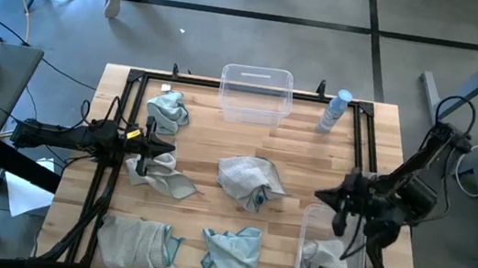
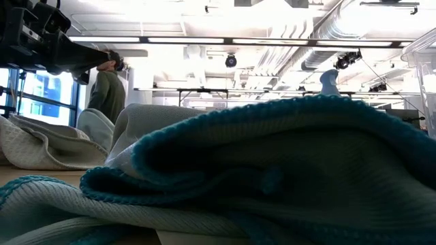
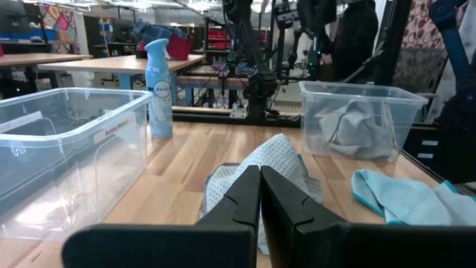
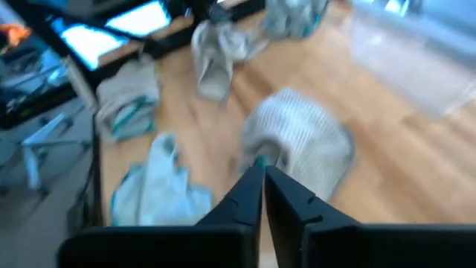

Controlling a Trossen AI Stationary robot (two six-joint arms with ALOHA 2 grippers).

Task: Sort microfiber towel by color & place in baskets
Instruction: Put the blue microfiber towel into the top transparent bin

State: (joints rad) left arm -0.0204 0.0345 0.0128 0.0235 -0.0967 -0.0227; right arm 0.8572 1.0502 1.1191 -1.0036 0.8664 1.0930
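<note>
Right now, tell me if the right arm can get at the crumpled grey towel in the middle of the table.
Probably yes. The right gripper, shut and empty, sits beside the grey towel with only bare wood between them. The basket holding a towel lies to its other side, not in the path. It would need to open first.

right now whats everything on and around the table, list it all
microfiber towels loose on table: five; pale teal one far left, grey one under the left pincer, grey one at centre, grey with teal edge near left, teal one near centre
towel in basket: one, grey, inside the near-right basket
baskets: two, clear; far-centre one holds no towel, near-right one holds the grey towel
spray bottle: one, white-blue, far right of table
black frame: one, around the table edge
people: at least two, one in a dark green top, another in dark clothes, in the room behind
left pincer: shut, at the left-side towel
right pincer: shut, empty, above the near-right basket
</note>
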